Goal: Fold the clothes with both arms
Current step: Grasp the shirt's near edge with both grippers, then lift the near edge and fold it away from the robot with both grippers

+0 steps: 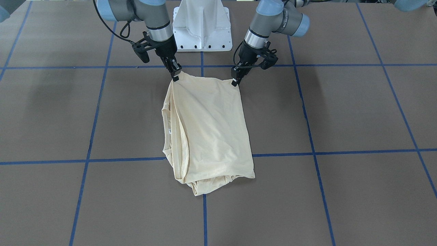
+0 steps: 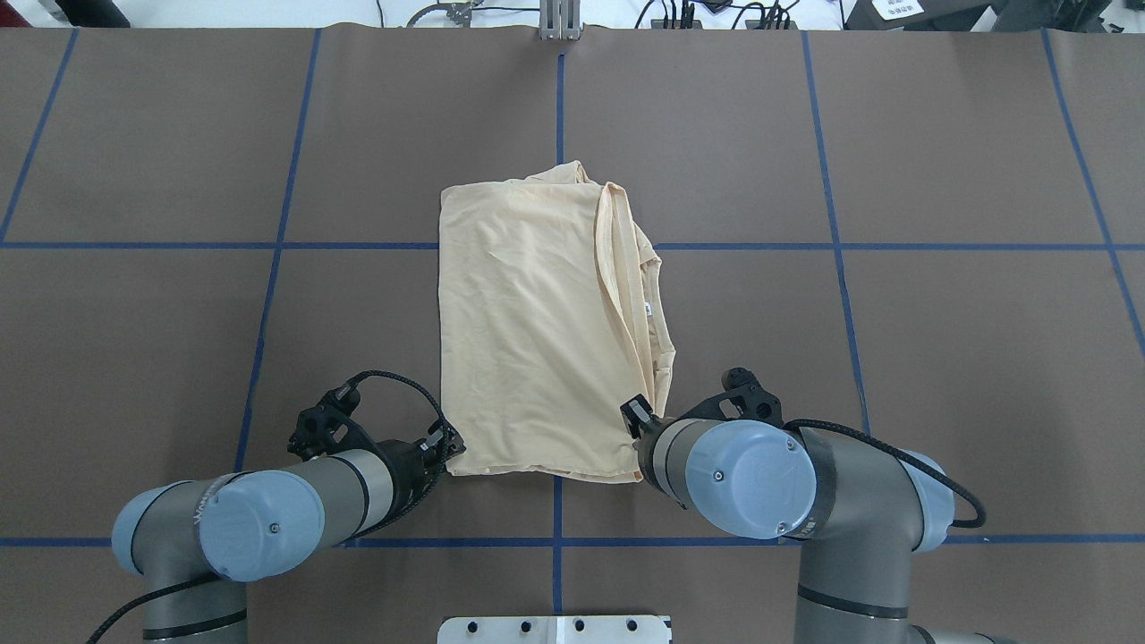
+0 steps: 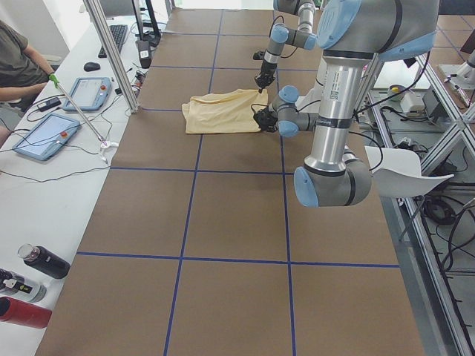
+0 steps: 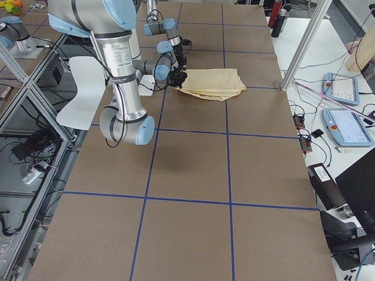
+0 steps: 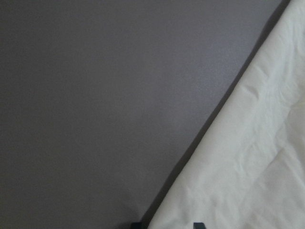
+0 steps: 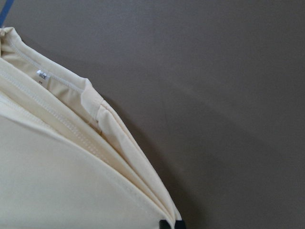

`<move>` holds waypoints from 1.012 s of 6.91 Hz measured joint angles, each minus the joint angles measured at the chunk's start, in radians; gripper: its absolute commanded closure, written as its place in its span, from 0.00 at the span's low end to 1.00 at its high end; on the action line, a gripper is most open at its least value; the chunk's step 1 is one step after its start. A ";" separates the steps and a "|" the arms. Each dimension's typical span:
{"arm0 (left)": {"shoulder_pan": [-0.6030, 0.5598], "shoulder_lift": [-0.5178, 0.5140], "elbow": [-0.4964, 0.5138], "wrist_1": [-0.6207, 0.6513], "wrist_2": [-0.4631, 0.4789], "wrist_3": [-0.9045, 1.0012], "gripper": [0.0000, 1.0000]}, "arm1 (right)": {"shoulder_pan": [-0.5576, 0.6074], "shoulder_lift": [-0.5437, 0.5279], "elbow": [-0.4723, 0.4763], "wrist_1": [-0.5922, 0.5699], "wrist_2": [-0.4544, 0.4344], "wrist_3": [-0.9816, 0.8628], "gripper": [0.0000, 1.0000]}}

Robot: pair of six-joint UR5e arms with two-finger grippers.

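Noted left arm (image 2: 233, 523) bent low over the robot side of the table (image 1: 341, 109), wrist angled down and inward. Found left gripper (image 1: 235, 82) closing onto one near corner of the shirt (image 1: 211, 130). Noted right arm (image 2: 805, 487) in a mirrored pose, with right gripper (image 1: 175, 77) clamped onto the other near corner, on the collar side. Observed the shirt edge between the two corners running almost straight with a shallow dip. Located the rest of the shirt lying mid-table, across a blue tape line (image 1: 341, 151).

Could see little of the right gripper from overhead, most of it being masked by its own wrist joint. Saw only dark fingertips (image 6: 164, 224) at the bottom edge of the right wrist view, close together on the layered corner. Found the left wrist view dim and soft, showing just two dark tips at its lower edge with cloth between. Noted both upper arms cut off at the frame top in the front-facing view. Could not make out the sleeves within the folds.

Recorded thin, matte, pale cream fabric folded to a rough rectangle. Noted stacked stitched edges, a ribbed collar (image 2: 667, 349) and a small white neck label (image 6: 42, 74) along one long side. Noted a bunched fold (image 1: 201, 187) protruding at the far end. Recorded a flat brown table covering with a blue taped grid.
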 measured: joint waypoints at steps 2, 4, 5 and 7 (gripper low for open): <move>0.012 0.000 -0.009 0.018 -0.002 0.001 1.00 | -0.001 -0.003 0.000 0.000 -0.001 0.000 1.00; 0.024 0.002 -0.043 0.043 -0.004 0.003 1.00 | 0.003 -0.013 0.019 0.000 -0.001 0.000 1.00; 0.027 0.008 -0.084 0.050 -0.027 0.007 1.00 | 0.001 -0.038 0.057 0.000 0.002 0.001 1.00; 0.027 0.024 -0.207 0.110 -0.097 0.015 1.00 | -0.016 -0.097 0.158 0.000 0.034 0.029 1.00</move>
